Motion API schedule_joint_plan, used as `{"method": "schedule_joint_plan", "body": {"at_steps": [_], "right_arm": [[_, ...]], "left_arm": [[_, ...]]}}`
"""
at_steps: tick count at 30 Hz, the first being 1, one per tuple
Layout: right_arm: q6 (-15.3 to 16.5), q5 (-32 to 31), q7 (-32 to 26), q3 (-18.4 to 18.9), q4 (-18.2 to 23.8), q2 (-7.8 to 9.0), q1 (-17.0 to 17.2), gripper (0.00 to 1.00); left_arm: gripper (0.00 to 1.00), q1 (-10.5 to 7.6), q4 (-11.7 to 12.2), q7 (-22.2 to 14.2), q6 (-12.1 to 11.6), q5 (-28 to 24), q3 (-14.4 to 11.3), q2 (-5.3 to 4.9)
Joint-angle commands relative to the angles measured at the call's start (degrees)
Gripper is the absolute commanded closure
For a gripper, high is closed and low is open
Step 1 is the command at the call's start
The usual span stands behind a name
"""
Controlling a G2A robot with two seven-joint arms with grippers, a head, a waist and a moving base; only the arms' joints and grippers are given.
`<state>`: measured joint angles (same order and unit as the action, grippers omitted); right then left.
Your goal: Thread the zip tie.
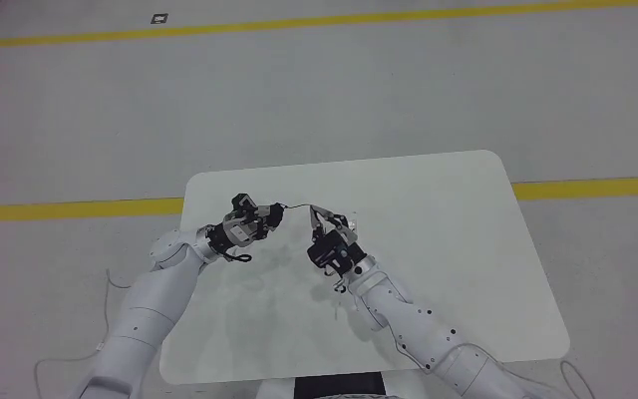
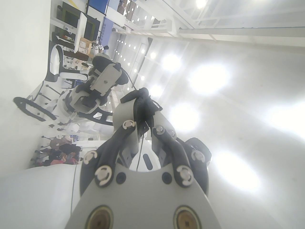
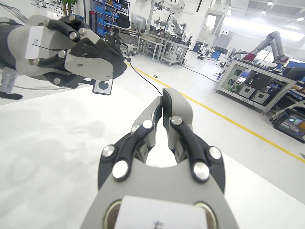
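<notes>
A thin black zip tie is stretched in the air between both grippers, above the rear part of the white table. My left gripper is shut on one end of it; in the left wrist view the pinch shows the strap's tail running back between the fingers. My right gripper is shut on the other end. From there the zip tie curves over to the left gripper, where a small head sits on the strap. The right gripper faces the left one closely.
The white table lies below both grippers, its far edge just behind them. Grey floor with yellow lines surrounds it. Workbenches and racks stand far off in the room.
</notes>
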<state>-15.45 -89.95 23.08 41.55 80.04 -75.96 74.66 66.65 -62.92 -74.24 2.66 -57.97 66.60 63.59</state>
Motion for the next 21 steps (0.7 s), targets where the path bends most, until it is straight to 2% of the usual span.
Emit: {"method": "schedule_joint_plan", "body": {"at_steps": [1,21], "right_arm": [[0.0,0.0,0.0,0.3,-0.1,-0.05,0.1,1.0],[0.4,0.0,0.0,1.4,-1.5,-0.62,0.6,1.0]], "left_arm": [[1.0,0.0,0.0,0.0,0.0,0.0,0.0,0.0],[1.0,0.0,0.0,0.0,0.0,0.0,0.0,0.0]]}}
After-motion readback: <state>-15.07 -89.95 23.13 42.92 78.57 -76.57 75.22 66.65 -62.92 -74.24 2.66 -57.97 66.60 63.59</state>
